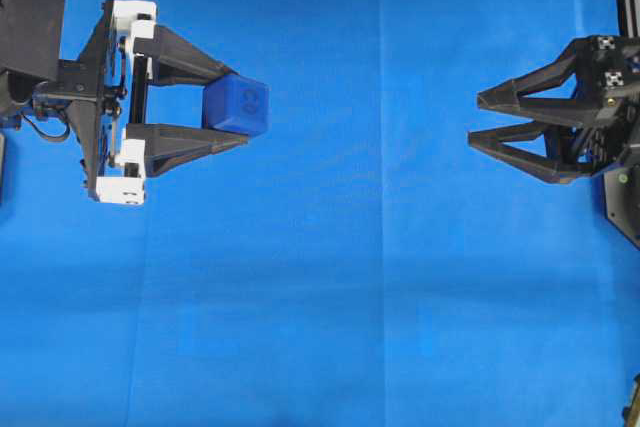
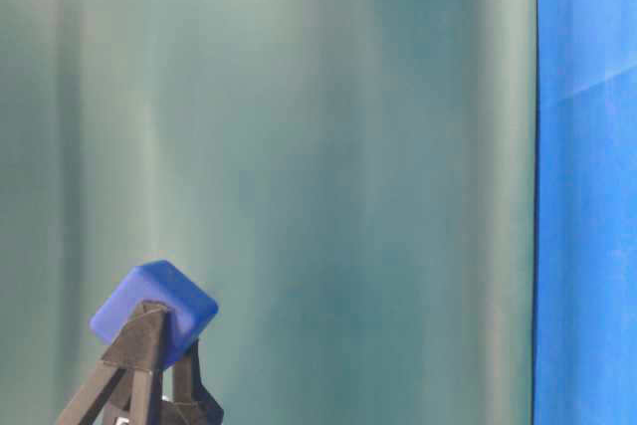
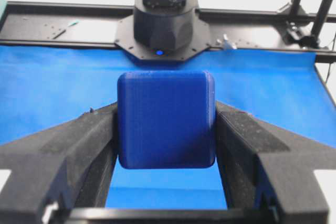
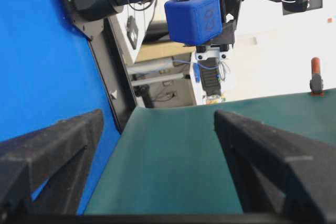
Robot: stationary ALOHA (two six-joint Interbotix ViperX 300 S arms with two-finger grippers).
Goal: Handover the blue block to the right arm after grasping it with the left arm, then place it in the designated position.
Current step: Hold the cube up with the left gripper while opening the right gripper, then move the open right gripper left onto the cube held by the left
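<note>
Left arm: the black left arm's gripper point(image 1: 240, 107), its frame fitted with white plastic blocks, is clamped on the small dark-blue cube with rounded edges point(image 1: 237, 105), the two long pointed fingers pressing opposite faces near the tips

Blue block: held clear of the blue cloth-covered surface point(image 1: 320, 297), on the left side of the overhead view; one free face carries a faint embossed mark and points toward the other arm

Block, close up: from the left wrist camera the blue block point(image 3: 166, 120) fills the gap between the fingers, its face finely ribbed like printed plastic, corners softly rounded

Handling, as judged: looks rigid and light, unlikely to deform; smooth rounded edges may let it twist if pinched off-centre, so the flat faces are the place to take hold, and the pair not covered by the left fingers is what remains for the receiver

Middle: open blue cloth with faint fold lines lies between the arms, which are well apart

Right arm: the all-black right gripper point(image 1: 474, 119) on the right has its jaws spread wide with nothing between them, tips aimed at the block; its wrist view shows matte, grainy inner pads point(image 4: 252, 129)

Stage, as judged: grasp done, handover not yet made
</note>
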